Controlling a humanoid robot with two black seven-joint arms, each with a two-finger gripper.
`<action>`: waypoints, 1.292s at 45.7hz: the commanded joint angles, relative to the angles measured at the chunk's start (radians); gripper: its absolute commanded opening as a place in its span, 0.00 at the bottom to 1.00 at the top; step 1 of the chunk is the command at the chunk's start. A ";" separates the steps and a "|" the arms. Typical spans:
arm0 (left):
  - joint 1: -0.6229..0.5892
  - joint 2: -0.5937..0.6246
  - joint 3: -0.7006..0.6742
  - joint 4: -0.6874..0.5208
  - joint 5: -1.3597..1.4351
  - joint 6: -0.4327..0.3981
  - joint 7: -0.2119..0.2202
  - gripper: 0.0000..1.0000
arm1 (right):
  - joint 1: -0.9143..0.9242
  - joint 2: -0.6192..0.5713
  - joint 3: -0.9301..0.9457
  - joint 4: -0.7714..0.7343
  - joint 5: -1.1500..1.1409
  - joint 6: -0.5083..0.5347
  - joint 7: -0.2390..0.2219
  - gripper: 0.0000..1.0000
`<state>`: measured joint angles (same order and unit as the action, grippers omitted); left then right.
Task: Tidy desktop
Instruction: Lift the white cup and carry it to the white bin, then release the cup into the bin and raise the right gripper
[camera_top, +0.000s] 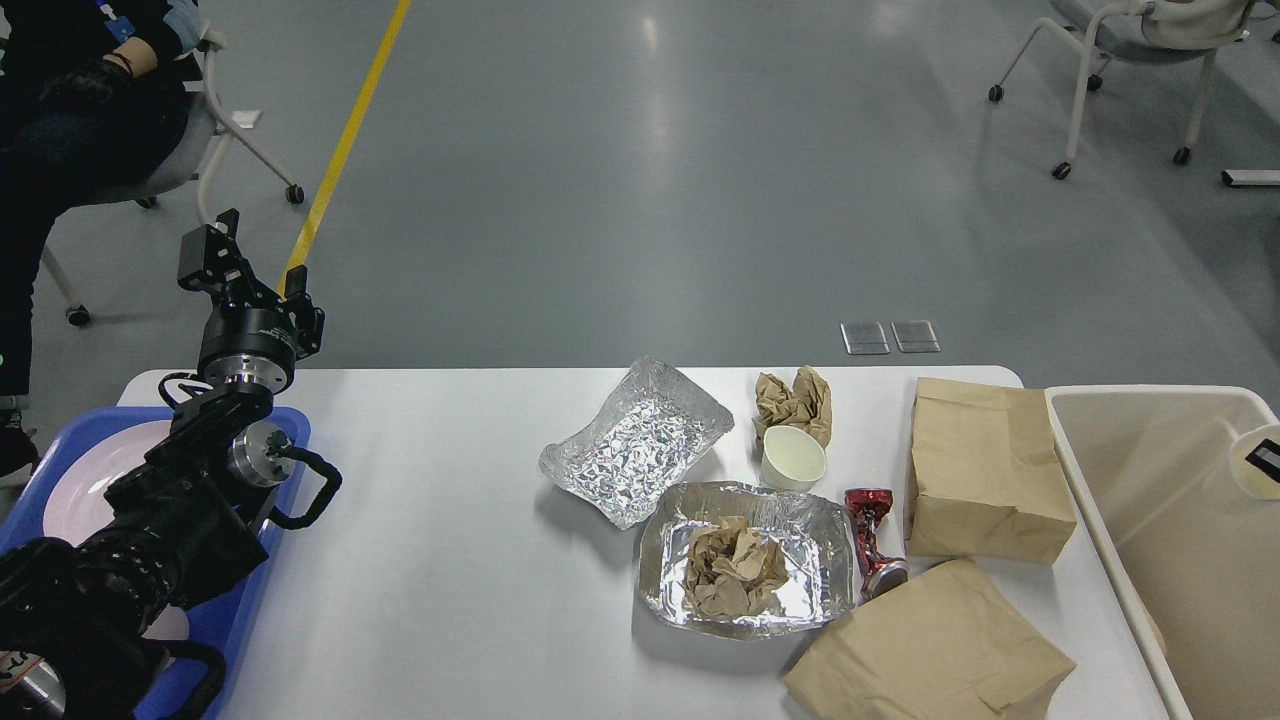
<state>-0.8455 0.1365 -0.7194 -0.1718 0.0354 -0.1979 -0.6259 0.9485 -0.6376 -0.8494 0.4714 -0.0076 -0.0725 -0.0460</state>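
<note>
The white desktop (450, 560) fills the lower part of the head view, from the blue tray (262, 600) on the left to the beige bin (1110, 540) on the right. A pale pink plate (85, 490) is seen in the tray, partly hidden by the black left arm. The left gripper (222, 258) is held up above the far left corner of the desktop. Its two fingers are seen a little apart, and nothing is held between them.

Near the middle of the desktop, an empty foil tray (635, 443) is tilted up on one side. Just in front of it, a second foil tray (750, 560) is laid flat, with a crumpled brown paper ball (735, 572) inside. A small white paper cup (793, 458) is stood upright behind the flat tray, to the right of the tilted one, and a crumpled brown paper (795, 400) is touching it from behind. A crushed red can (872, 542) is laid beside the flat foil tray. Two brown paper bags are seen on the right: one (985, 470) next to the bin, one (925, 650) at the near edge.

At the right edge, over the bin, a bit of a white cup (1258, 462) is seen. Only a black fingertip of the right gripper is seen, at the cup.
</note>
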 joint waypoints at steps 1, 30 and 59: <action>0.000 0.000 0.000 0.000 0.000 0.000 0.000 0.96 | -0.028 0.025 0.016 -0.034 0.000 -0.029 0.000 0.97; 0.000 0.000 0.000 0.000 0.001 0.000 0.000 0.96 | -0.030 0.064 0.016 -0.028 0.000 -0.033 0.000 1.00; -0.001 0.000 0.000 0.000 0.001 0.000 0.000 0.96 | 0.456 0.085 -0.138 0.361 0.006 -0.004 0.005 1.00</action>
<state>-0.8460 0.1365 -0.7194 -0.1718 0.0359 -0.1979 -0.6259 1.2547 -0.5643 -0.9279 0.6724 -0.0016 -0.0878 -0.0434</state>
